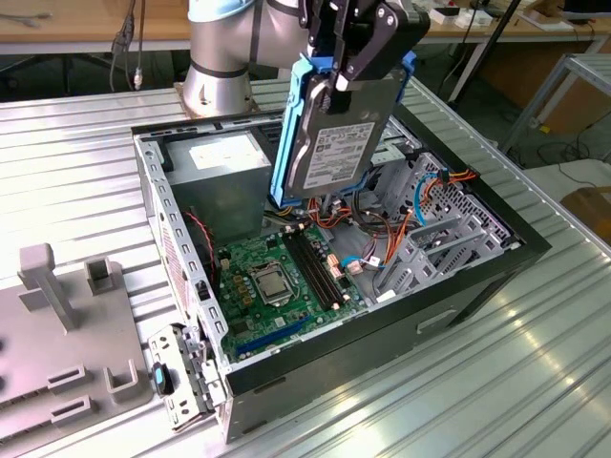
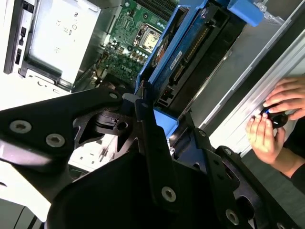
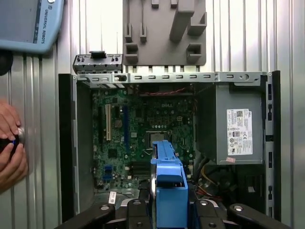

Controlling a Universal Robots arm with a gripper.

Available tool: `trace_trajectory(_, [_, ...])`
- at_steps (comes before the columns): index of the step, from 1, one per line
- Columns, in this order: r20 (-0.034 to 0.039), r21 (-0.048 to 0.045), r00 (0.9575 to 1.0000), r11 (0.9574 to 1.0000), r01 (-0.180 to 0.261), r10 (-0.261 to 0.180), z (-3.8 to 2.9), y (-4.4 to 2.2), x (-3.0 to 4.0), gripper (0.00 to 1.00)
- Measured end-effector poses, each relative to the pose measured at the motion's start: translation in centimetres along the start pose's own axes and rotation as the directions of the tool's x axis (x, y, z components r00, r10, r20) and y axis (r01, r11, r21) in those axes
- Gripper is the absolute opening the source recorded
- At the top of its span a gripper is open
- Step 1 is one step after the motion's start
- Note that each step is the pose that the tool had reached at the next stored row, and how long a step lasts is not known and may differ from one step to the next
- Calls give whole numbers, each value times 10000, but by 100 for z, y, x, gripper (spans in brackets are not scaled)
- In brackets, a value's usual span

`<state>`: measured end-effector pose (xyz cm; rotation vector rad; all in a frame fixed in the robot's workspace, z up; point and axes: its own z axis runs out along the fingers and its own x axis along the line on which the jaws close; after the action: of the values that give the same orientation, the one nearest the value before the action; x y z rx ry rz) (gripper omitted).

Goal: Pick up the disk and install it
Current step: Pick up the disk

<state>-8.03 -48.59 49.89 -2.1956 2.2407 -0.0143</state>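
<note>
While the disk (image 1: 329, 143) hangs in the air, the first part of the job looks done: it is picked up. The end effector (image 1: 342, 76) is closed on the top of the disk, and its black fingers (image 1: 363, 48) pinch it from two sides. The disk stands up on its edge. Its dark face with a white sticker shows in the exterior view, and blue rails run along its sides. It touches nothing but the fingers.

Under it sits the open computer case (image 1: 401, 343) on the bench (image 1: 76, 143). The disk hangs over the middle of the case, above the green board (image 1: 277, 277). The grey power box (image 1: 224, 167) is on one side of it and the metal cage (image 1: 449, 229) is on the other. How high it hangs over the board, I cannot tell.

The second part of the job is not done. The disk is not in any slot, and it is not fixed to the case. I think the job is about half way.

A person's hands (image 3: 9, 148) are on the bench just beside the case wall, around something small and dark. A grey holder (image 1: 57, 324) lies on the bench at the exterior view's left, well apart from the disk.
</note>
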Motion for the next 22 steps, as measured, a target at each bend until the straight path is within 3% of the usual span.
trace_trajectory(6, [-3,-1,10000,10000,-4,4,8,-194,19,37])
trace_trajectory(15, [0,0,10000,10000,-14,14,16,-288,207,37])
trace_trajectory(22, [-1,0,10000,10000,-27,27,21,-358,298,37])
